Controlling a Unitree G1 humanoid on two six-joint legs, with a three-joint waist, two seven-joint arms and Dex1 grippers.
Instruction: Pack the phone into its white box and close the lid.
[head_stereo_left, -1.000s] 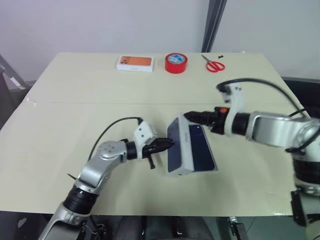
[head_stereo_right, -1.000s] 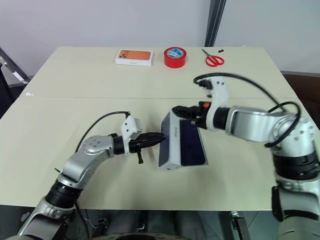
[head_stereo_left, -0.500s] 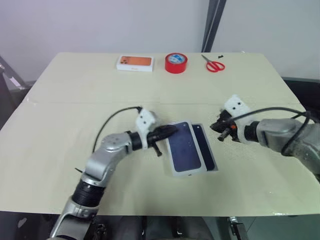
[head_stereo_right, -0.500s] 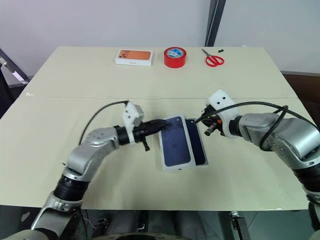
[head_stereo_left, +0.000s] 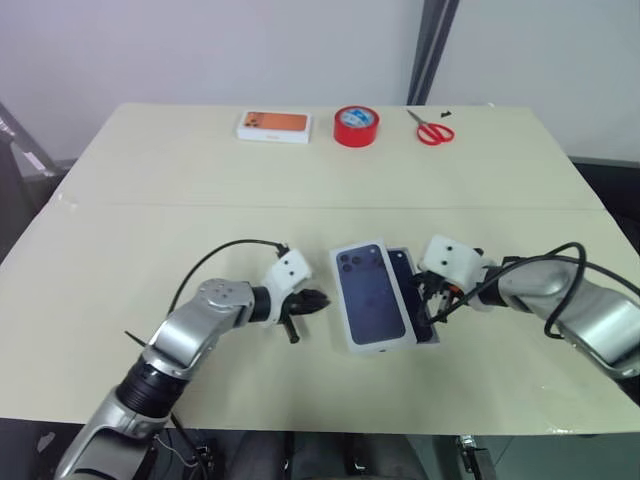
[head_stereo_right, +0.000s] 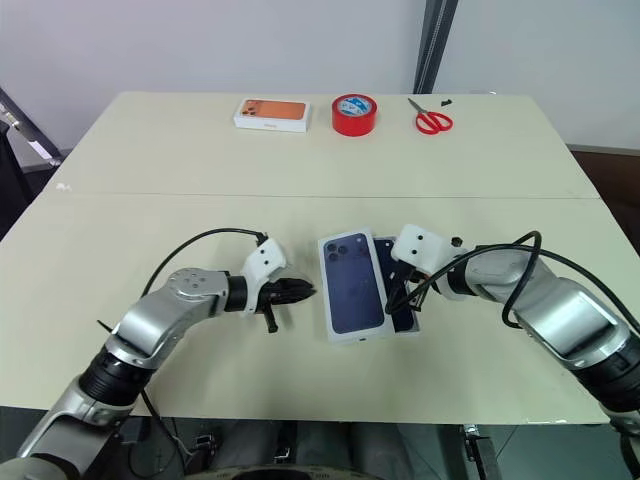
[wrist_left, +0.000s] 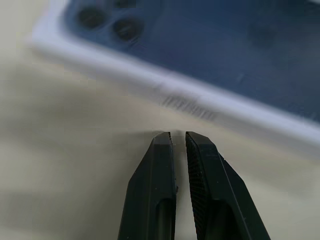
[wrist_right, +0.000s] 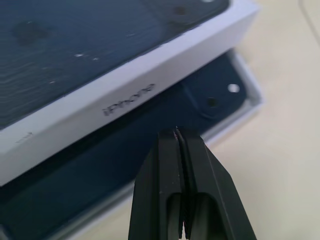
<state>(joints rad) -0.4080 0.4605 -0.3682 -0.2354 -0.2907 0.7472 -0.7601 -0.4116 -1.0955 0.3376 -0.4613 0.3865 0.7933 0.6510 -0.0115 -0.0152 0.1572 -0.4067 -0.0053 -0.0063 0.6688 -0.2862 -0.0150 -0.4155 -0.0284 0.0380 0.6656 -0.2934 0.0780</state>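
A pale beige worktop (head_stereo_left: 150, 200) fills the frame against a plain wall; an orange-topped box (head_stereo_left: 273, 125), a red tape roll (head_stereo_left: 356, 126) and red scissors (head_stereo_left: 431, 129) lie along its upper edge. At centre, the lid (head_stereo_left: 371, 293) lies picture-side up, offset toward the left over the white box (wrist_right: 250, 95), so the phone (wrist_right: 150, 135) in the tray stays exposed along the lid's right edge. The left gripper (head_stereo_left: 318, 299) is closed and empty, just left of the lid. The right gripper (head_stereo_left: 425, 312) is closed and empty, just right of the box.

Handling: the lid is judged light, stiff cardboard with smooth faces that slide easily. Take hold across its long side walls, or push on them. The phone is glossy and likely slippery; avoid dragging the lid across it.

Change: one second ago the lid stood tilted on edge between both grippers; it now lies flat, and both grippers have withdrawn from it.
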